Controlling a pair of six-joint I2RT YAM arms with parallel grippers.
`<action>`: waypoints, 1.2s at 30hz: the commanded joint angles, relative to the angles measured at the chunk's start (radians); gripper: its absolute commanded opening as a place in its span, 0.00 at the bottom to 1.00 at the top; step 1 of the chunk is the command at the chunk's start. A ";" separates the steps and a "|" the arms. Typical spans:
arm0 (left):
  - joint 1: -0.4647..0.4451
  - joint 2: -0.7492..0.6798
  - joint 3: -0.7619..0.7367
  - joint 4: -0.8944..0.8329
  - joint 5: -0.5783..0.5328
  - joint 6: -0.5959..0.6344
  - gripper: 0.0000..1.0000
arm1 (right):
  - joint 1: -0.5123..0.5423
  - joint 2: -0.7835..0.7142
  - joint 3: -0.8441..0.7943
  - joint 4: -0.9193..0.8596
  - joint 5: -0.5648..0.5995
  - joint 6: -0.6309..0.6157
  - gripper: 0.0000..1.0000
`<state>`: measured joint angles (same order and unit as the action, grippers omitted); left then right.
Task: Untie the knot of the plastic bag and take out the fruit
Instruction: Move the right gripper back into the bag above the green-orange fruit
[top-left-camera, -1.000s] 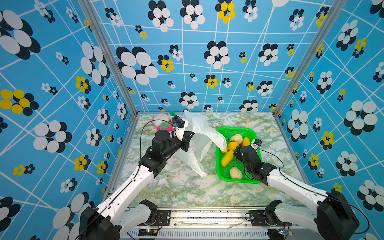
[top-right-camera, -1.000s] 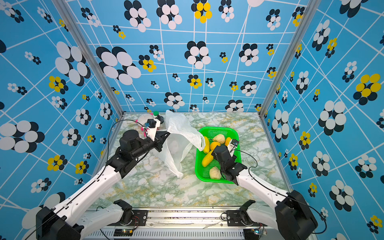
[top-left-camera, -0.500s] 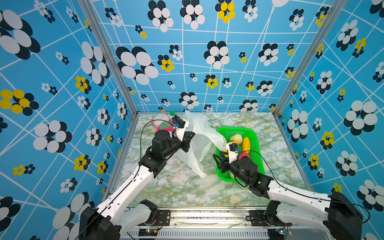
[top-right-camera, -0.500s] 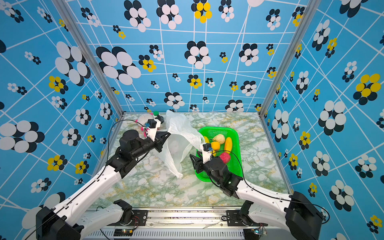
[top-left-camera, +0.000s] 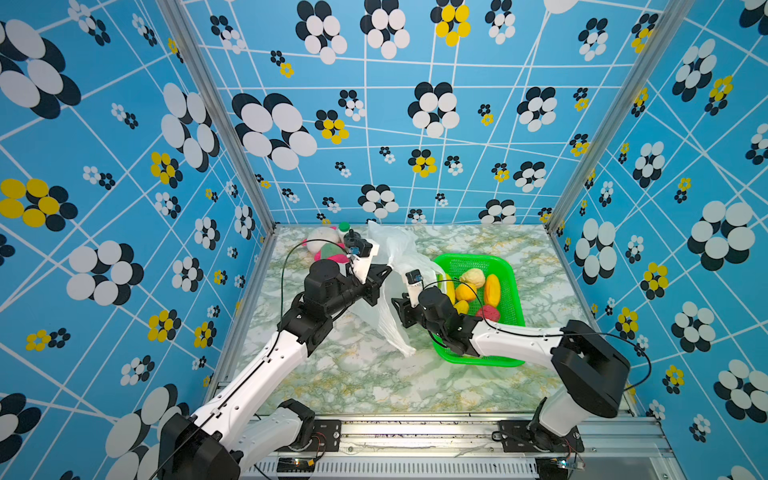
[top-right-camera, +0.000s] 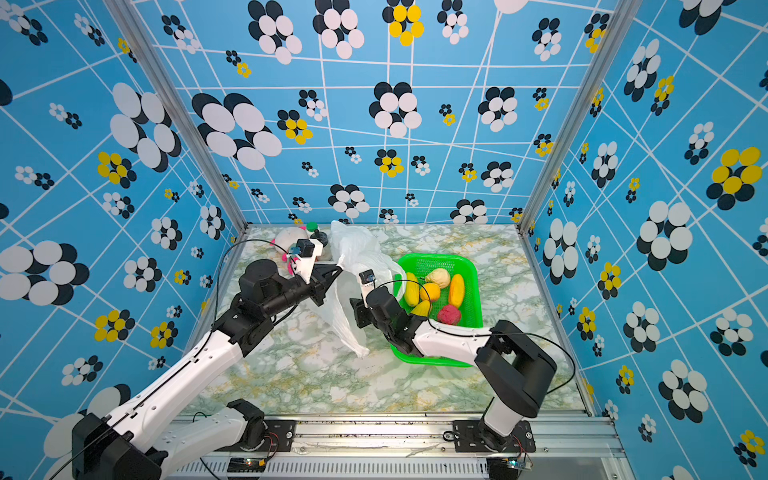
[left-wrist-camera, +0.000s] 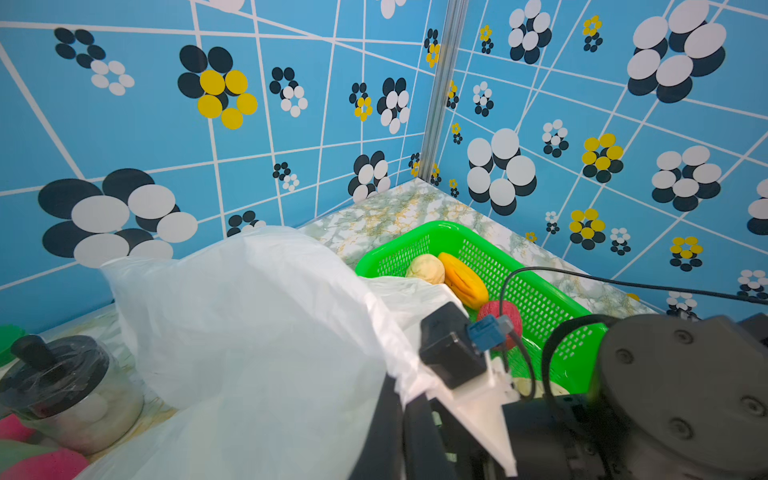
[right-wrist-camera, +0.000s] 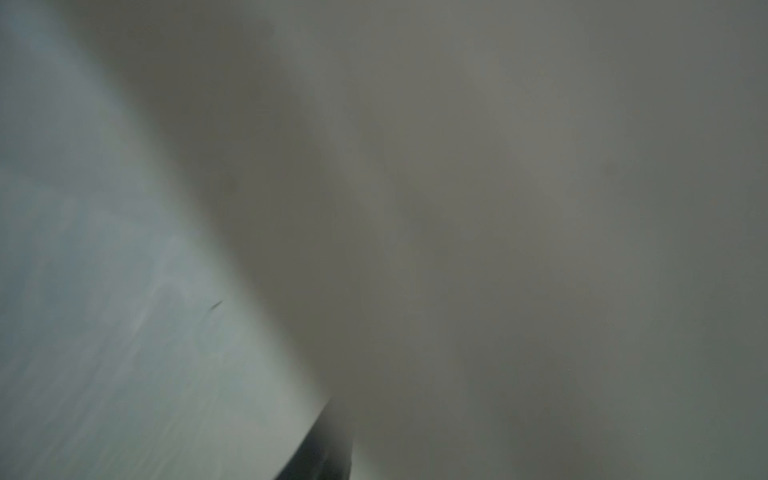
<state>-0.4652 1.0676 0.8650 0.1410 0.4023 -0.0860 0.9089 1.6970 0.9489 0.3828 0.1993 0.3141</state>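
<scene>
Hanging from the left gripper (top-left-camera: 384, 272), the plastic bag (top-left-camera: 395, 247) is held up over the table (top-left-camera: 457, 382), just left of the green basket (top-left-camera: 516, 299). Its film is seen bunched between the clenched fingers (left-wrist-camera: 415, 436) in the left wrist view. The right gripper (top-left-camera: 398, 312) is pressed against the bag's right side, lower down. Whether its fingers are closed on the film cannot be told, as the right wrist view is filled by blurred pale plastic. The fruit (top-left-camera: 467, 291) is piled in the basket, right of both grippers.
</scene>
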 joint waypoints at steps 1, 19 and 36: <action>-0.001 -0.006 0.025 -0.003 0.035 0.015 0.00 | -0.001 0.083 0.075 -0.068 0.021 0.003 0.40; 0.000 0.024 0.075 -0.085 -0.132 0.028 0.00 | 0.236 -0.060 -0.114 0.170 0.297 0.009 0.48; 0.000 0.011 0.072 -0.084 -0.112 0.037 0.00 | 0.404 -0.105 -0.198 0.328 0.512 -0.085 0.61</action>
<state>-0.4652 1.0920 0.9180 0.0544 0.2909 -0.0597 1.2873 1.5997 0.7570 0.6109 0.6281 0.2993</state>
